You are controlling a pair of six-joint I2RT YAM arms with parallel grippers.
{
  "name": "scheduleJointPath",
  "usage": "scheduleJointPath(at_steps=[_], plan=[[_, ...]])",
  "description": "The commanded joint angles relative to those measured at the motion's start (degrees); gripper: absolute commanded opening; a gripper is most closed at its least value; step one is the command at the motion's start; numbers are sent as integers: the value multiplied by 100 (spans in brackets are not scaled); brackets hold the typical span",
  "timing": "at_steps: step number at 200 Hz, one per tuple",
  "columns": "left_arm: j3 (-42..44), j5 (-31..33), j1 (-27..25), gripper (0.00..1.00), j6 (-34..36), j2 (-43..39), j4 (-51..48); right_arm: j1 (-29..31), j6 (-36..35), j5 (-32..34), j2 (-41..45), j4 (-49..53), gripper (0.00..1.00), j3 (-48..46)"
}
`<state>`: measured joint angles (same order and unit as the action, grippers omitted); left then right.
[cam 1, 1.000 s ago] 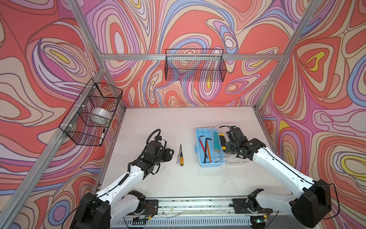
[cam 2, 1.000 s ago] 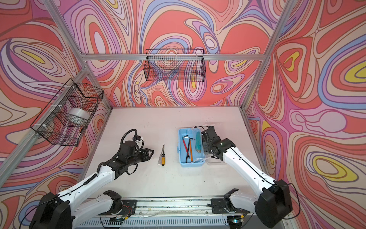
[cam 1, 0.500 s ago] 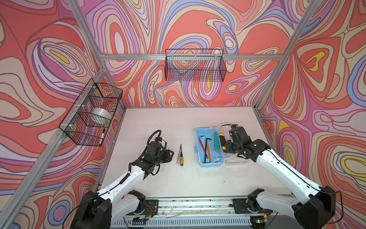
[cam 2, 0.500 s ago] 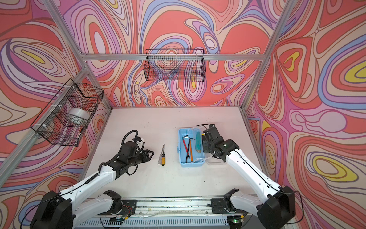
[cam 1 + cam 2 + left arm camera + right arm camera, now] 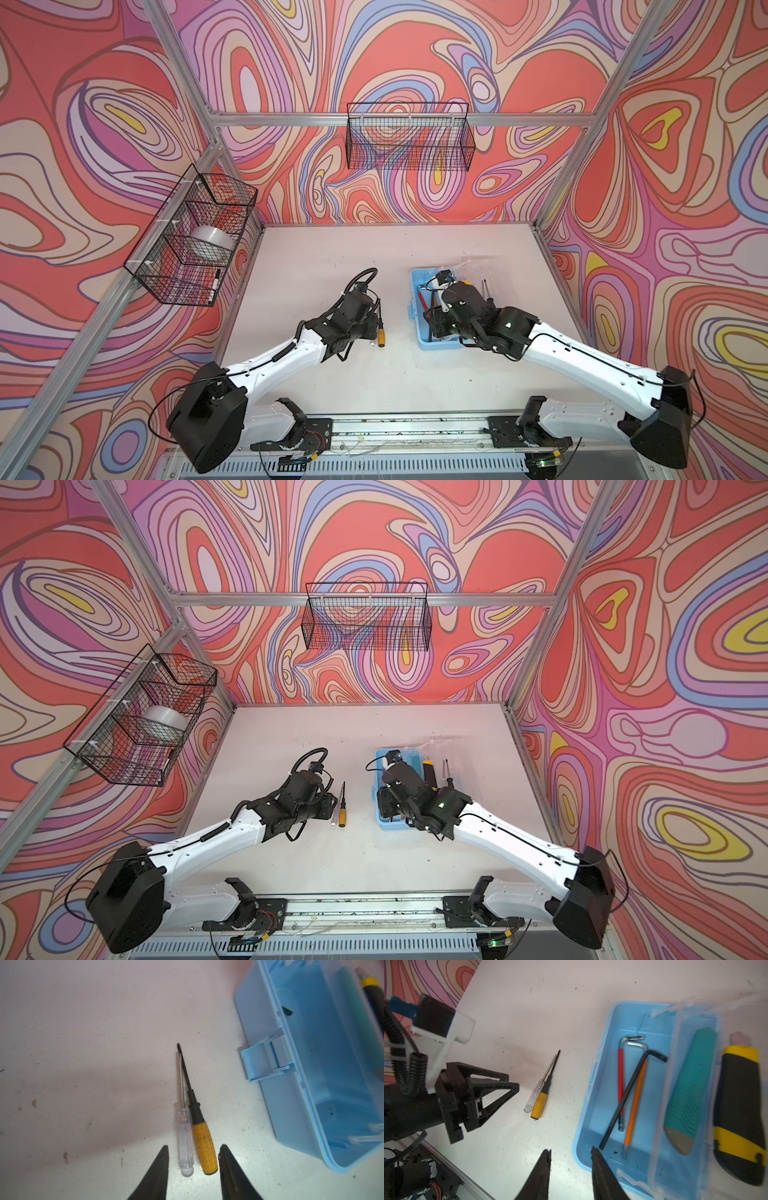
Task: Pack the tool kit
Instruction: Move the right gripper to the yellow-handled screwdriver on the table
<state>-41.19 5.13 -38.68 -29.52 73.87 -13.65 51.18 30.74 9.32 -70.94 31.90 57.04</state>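
Note:
The tool kit's light-blue box (image 5: 591, 1084) stands open right of the table's centre, seen in both top views (image 5: 415, 307) (image 5: 380, 812). Inside lie a red hex key (image 5: 620, 1076), an orange one (image 5: 635, 1103), a black one (image 5: 627, 1095) and a teal utility knife (image 5: 689, 1088). A black-and-yellow utility knife (image 5: 739, 1109) rests on the clear lid beside it. A yellow-handled screwdriver (image 5: 204, 1147) and a clear-handled one (image 5: 185, 1147) lie side by side on the table. My left gripper (image 5: 193, 1147) is open, one fingertip on each side of their handle ends. My right gripper (image 5: 571, 1149) is open over the box's near corner.
A black wire basket (image 5: 409, 137) hangs on the back wall. Another basket (image 5: 195, 237) on the left wall holds a tape roll. A thin dark tool (image 5: 484, 286) lies on the lid at the box's right. The table's front edge is a metal rail (image 5: 415, 428).
My right gripper has swung from the lid side across the box towards its front-left corner, and its jaws have parted. My left gripper has edged right, up to the screwdriver handles.

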Motion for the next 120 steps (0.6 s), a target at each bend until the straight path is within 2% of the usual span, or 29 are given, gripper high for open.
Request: scheduleJointPath(at_steps=[1, 33, 58, 77, 101, 120], plan=[[-187, 556, -70, 39, 144, 234, -605, 119, 304, 68, -278, -547, 35, -244], [-152, 366, -79, 39, 86, 347, -440, 158, 470, -48, -651, -1000, 35, -448], [194, 117, -70, 40, 61, -117, 28, 409, 529, -9, -1275, -1112, 40, -212], [282, 106, -40, 40, 86, -441, -66, 642, 470, 251, -1892, -897, 43, 252], [601, -229, 206, 40, 15, -996, -92, 776, 359, 281, -2530, -827, 45, 766], [975, -628, 606, 40, -129, -1570, -77, 821, 292, 248, -2956, -799, 46, 1097]])
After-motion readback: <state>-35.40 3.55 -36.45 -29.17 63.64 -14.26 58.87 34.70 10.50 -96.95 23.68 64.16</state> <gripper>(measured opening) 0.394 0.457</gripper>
